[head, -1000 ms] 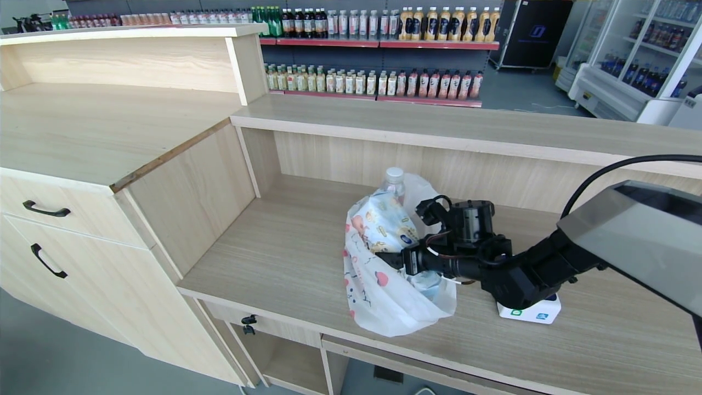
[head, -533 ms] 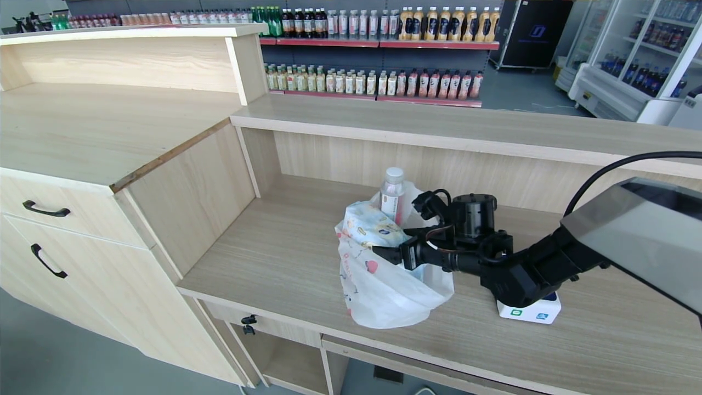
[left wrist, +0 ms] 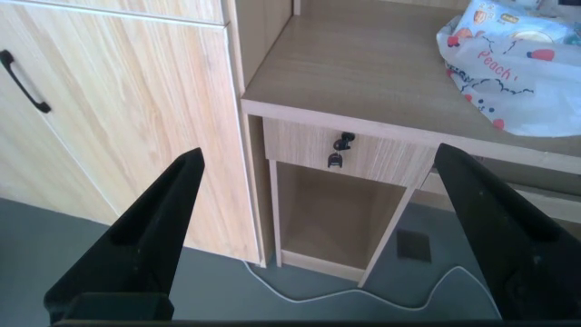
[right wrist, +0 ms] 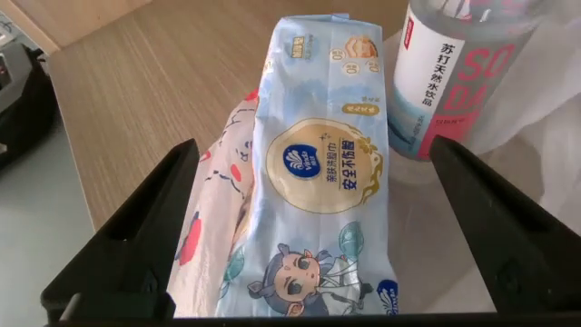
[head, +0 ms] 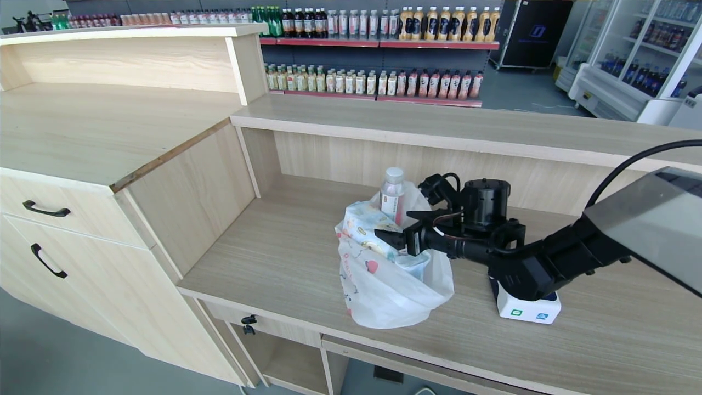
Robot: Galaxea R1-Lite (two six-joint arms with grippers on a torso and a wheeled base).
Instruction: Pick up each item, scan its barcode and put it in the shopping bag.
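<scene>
At the centre of the head view, a white plastic shopping bag printed with red and pink cartoon figures stands on the pale wood-grain desk. Inside it, a pale blue soft pack of wet wipes leans at the bag's open mouth, just beside an upright clear plastic bottle with a white cap and pink label. The right gripper hovers at the mouth with its fingers spread wide on either side of the pack and touching neither it nor the bottle, so it grips nothing. The left gripper is held above desk height, out of the head view, also spread apart and empty. A small white scanner box sits on the desk to the lower right, partly under the right arm. The step appears to be leaving the pack in the bag. To do it well, the gripper should draw back and up along its own line, fingers kept wide. The film is soft, so a finger could snag the rim or tip the bottle.
</scene>
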